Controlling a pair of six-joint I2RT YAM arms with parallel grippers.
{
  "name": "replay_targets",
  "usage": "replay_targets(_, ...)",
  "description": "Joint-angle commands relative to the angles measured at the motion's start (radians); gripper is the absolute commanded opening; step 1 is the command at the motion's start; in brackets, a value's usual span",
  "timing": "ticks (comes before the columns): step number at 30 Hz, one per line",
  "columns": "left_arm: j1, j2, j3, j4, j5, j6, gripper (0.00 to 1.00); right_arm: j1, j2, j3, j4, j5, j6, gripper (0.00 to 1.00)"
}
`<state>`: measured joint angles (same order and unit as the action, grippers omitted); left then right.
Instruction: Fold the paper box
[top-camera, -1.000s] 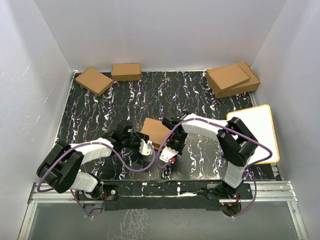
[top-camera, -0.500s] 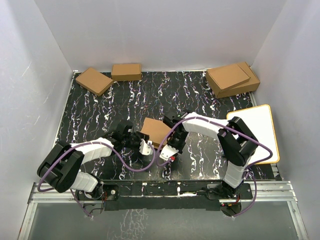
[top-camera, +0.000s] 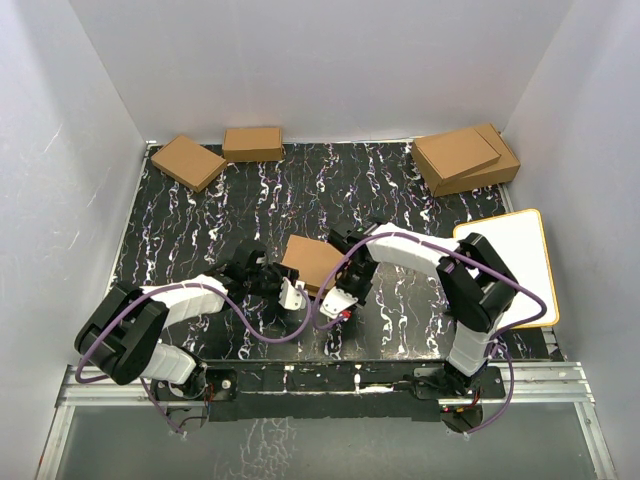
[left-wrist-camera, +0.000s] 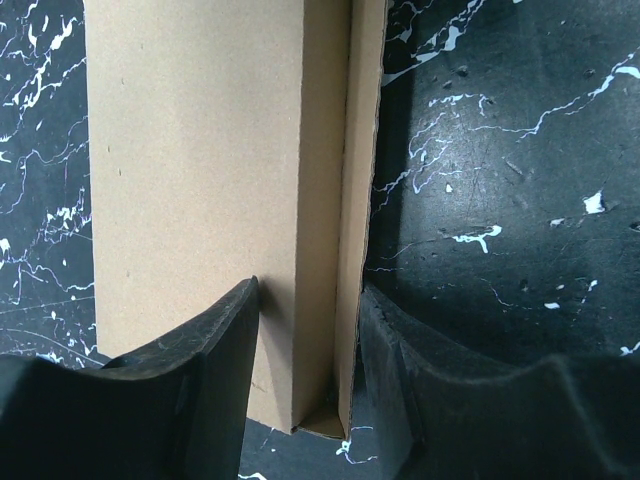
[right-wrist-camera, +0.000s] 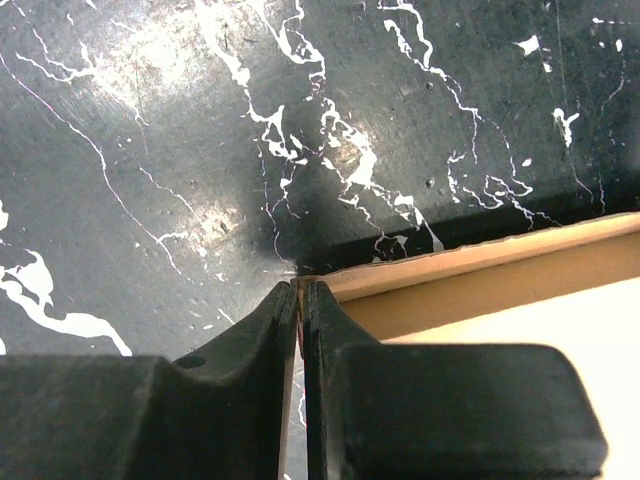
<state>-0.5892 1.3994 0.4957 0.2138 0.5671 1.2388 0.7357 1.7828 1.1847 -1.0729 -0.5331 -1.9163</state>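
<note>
Box: paper box (top-camera: 312, 262) sat on the counter (top-camera: 200, 220), centre of the top view, btwn my two arms.
Shape so far: thin rect. body already up; broad face + side wall creased square, upper left of the left wrist view.
Loose bit: one narrow flap (left-wrist-camera: 366, 150) stood just beside the side wall with a slim gap btwn them, not tucked.
left jaws: part open, straddling side wall + flap at the bottom of the left wrist view. Pads (left-wrist-camera: 200, 370) looked to press cardboard on both sides, so I judged it a hold.
right jaws: closed to a sliver, fingertips (right-wrist-camera: 250, 340) at the box's corner, mid-frame in the right wrist view. Couldn't tell if a thin edge was pinched.
Done: most folds, approx. late stage by my est.
Left: seat that flap, close up, set the box flat.
Far side of the box: in plain sight btwn my arms in the top view.
</note>
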Motion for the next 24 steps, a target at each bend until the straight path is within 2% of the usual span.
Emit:
replay_targets(1, -0.011, 0.031, -0.011, -0.113, 0.074, -0.012, 0.41, -0.019, -0.068, 0.036, 0.100, -0.006, -0.030, 0.13)
replay_targets(11, -0.011, 0.030, -0.010, -0.114, 0.075, -0.016, 0.41, -0.020, -0.078, 0.023, 0.100, -0.010, -0.029, 0.16)
replay_targets(24, -0.011, 0.033, -0.007, -0.114, 0.076, -0.024, 0.41, -0.031, -0.146, 0.044, 0.065, -0.098, 0.010, 0.28)
